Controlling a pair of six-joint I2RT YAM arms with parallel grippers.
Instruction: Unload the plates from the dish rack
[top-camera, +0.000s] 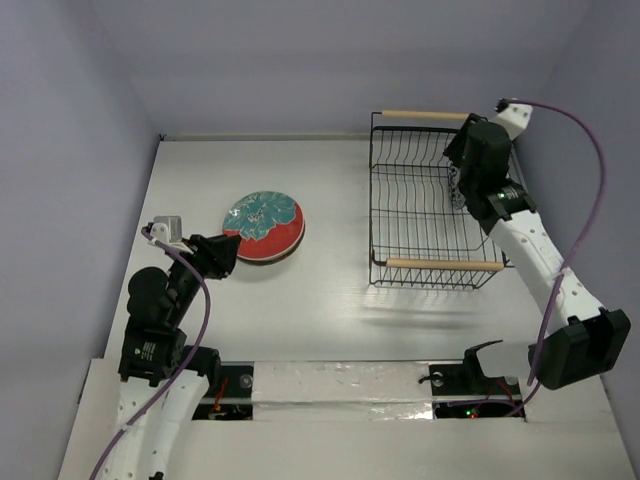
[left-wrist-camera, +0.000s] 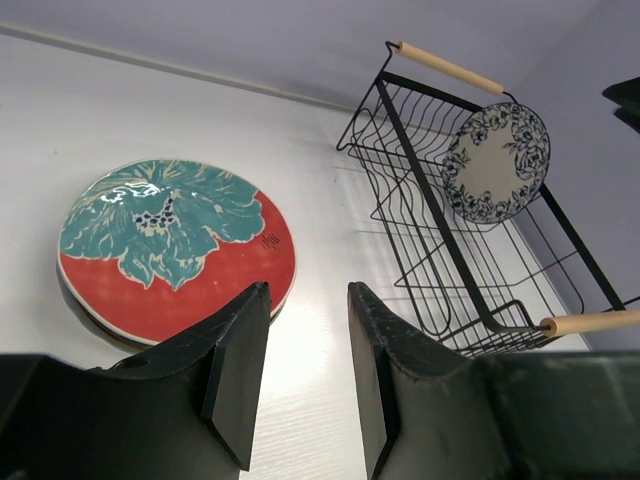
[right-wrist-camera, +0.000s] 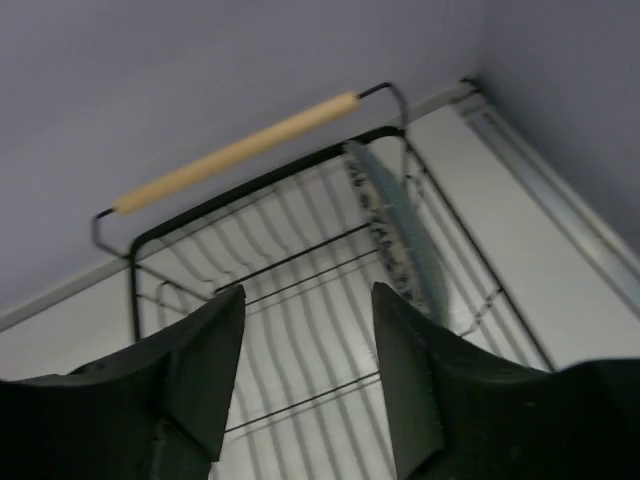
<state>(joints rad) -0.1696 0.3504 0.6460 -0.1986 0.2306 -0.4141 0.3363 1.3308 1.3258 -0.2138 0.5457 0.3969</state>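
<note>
The black wire dish rack (top-camera: 420, 205) with two wooden handles stands at the right of the table. One white plate with blue floral pattern (left-wrist-camera: 497, 162) stands on edge at the rack's right end; it also shows in the right wrist view (right-wrist-camera: 395, 225). A teal-and-red-orange plate (top-camera: 264, 225) tops a stack of plates on the table at the left; it also shows in the left wrist view (left-wrist-camera: 172, 245). My right gripper (right-wrist-camera: 308, 300) is open above the rack, just left of the floral plate. My left gripper (left-wrist-camera: 308, 295) is open and empty, next to the stack.
Lavender walls close the table at the back, left and right. The rack's near handle (top-camera: 445, 265) lies toward the arm bases. The left arm's body (top-camera: 165, 300) sits at the table's left front.
</note>
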